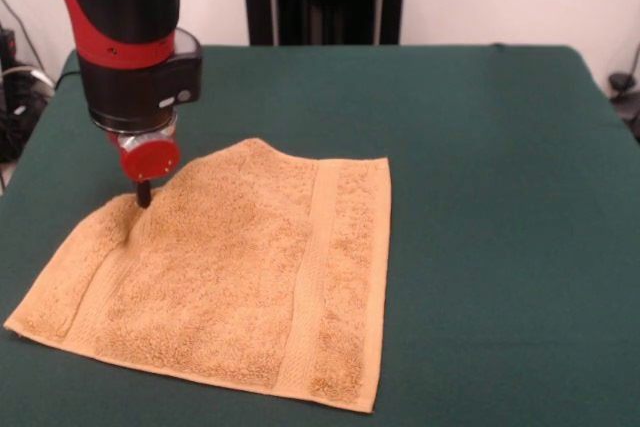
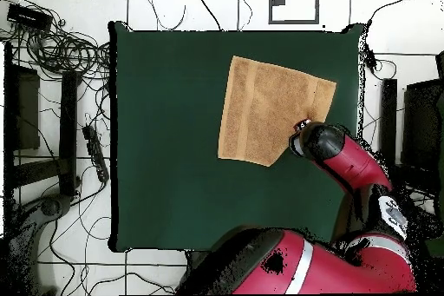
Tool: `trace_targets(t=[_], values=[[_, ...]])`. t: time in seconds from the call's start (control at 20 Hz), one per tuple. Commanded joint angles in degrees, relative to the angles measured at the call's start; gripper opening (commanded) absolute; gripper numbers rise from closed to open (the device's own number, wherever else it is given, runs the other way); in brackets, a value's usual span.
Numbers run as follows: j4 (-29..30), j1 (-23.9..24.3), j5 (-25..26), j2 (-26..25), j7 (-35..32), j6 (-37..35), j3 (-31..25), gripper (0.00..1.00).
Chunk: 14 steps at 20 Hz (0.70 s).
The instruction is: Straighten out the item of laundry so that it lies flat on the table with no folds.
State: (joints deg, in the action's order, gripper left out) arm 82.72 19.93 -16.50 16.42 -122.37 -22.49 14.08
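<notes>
The orange-tan towel (image 1: 230, 277) lay spread on the left part of the green surface (image 1: 500, 197), mostly flat, its far-left corner puckered and drawn inward. The hand (image 1: 144, 193) pressed down on that corner; whether its tips were together or apart could not be told. A drag from there could likely bunch the terry further, or slide the whole towel instead of flattening it.

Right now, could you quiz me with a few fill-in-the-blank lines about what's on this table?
1. The towel is coloured ____.
2. The table is covered in dark ____ cloth.
3. The gripper touches the towel near a ____.
4. The arm is black and ____.

Missing words: orange-tan; green; corner; red.
</notes>
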Motion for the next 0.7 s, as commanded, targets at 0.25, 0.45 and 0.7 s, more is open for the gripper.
trace_targets(t=[0.25, 0.45, 0.7], values=[[0.07, -3.86, 1.03, -0.92, -6.21, -5.15, -3.57, 0.00], [-0.68, -4.05, 3.75, 0.00, -2.68, -5.59, -2.99, 0.00], [-1.34, -3.12, 6.79, 0.47, 0.20, -4.30, -4.48, 0.00]])
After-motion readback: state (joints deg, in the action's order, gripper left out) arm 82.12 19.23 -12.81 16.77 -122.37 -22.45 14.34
